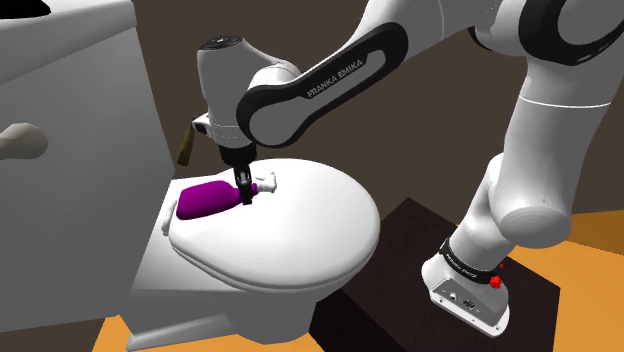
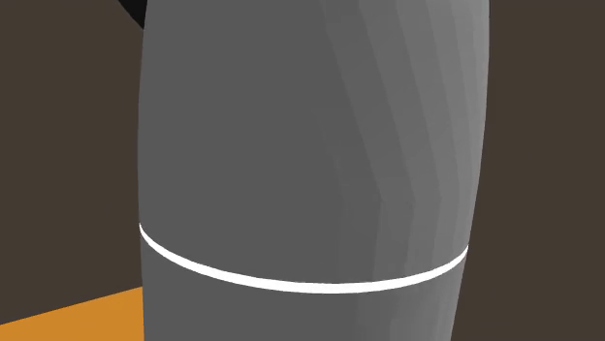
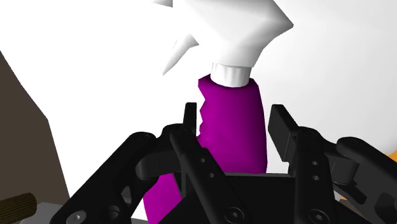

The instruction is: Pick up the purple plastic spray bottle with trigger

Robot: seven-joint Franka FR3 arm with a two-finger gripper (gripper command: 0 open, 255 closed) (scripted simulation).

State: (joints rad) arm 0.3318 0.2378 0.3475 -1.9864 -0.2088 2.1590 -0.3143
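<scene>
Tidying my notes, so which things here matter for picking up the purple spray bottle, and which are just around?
For the job: spray bottle; gripper, fingers open either side of it.
Just around: toilet lid under the bottle, tank, orange floor, dark stand.

White toilet, its lid (image 1: 300,225) shut and glossy. At the shoulder view's left, a pale tank (image 1: 80,200) with a rounded beige lever (image 1: 22,138) on its face. Just past the tank's edge, a slanted tan-and-brown handle (image 1: 187,146). Dark brown wall (image 1: 420,120) beyond. Orange floor (image 1: 590,285) at lower right, and again in the second exterior view's lower left corner.
</scene>
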